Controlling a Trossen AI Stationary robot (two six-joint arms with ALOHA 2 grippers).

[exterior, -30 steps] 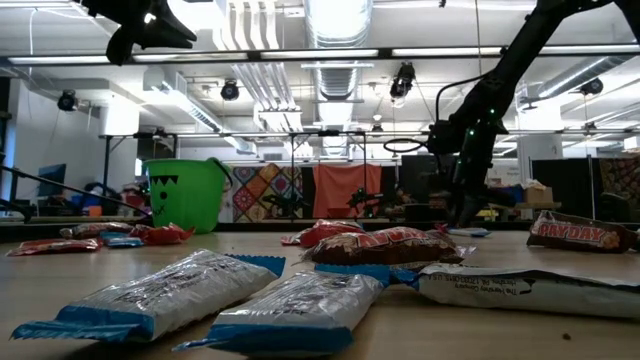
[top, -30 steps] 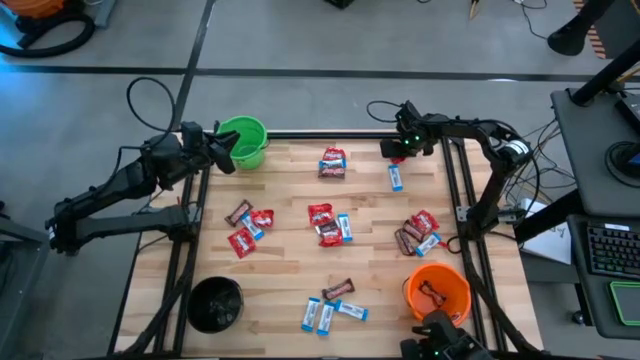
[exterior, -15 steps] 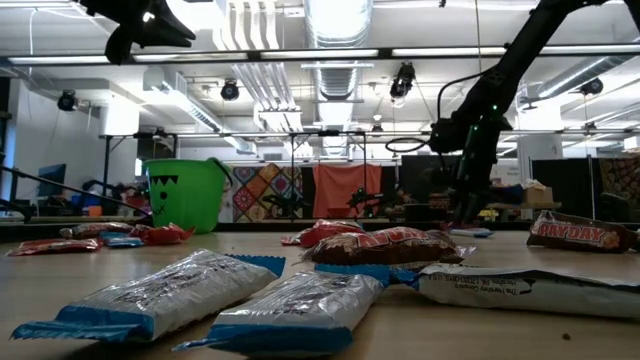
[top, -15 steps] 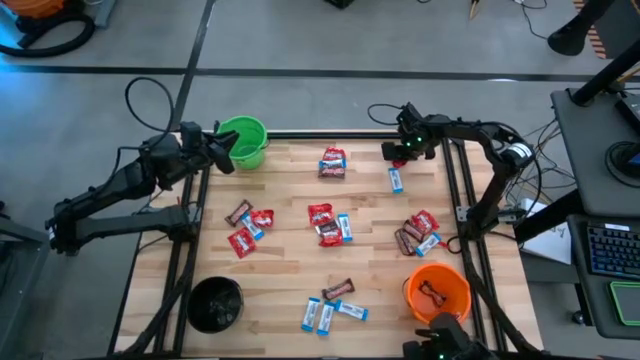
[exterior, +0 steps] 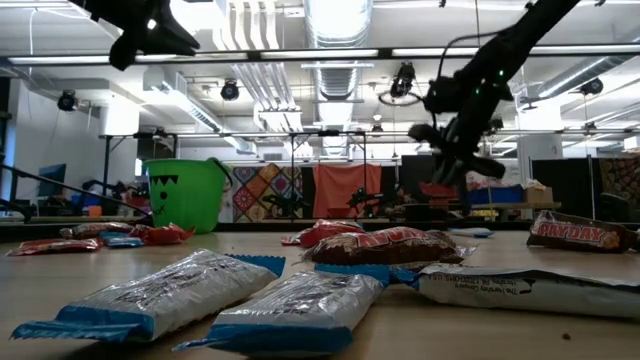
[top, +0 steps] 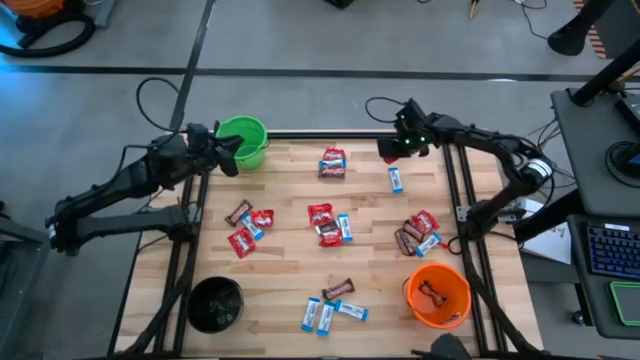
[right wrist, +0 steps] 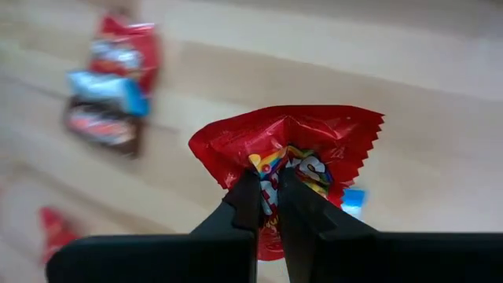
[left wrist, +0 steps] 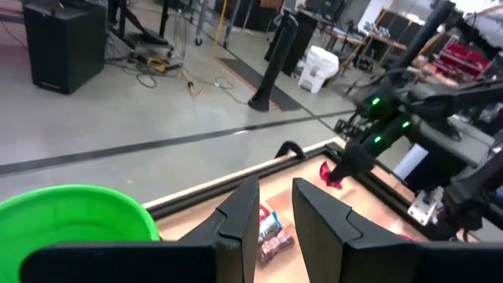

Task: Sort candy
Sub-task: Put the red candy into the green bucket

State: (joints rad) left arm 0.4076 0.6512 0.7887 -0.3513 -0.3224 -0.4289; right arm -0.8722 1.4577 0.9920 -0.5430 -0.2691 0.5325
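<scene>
Pinching a red packet [right wrist: 287,161], the right pincer [right wrist: 267,206] hangs above the table's [top: 290,275] far edge.

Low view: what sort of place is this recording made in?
Probably an open robotics lab or workshop. Exposed silver ceiling ducts and strip lights run overhead, cluttered workbenches and equipment fill the background, and a slatted wooden worktable sits on a bare grey concrete floor.

"payday" on a brown bar [exterior: 581,234] at the table's edge, other wrapper print too blurred to read
</scene>
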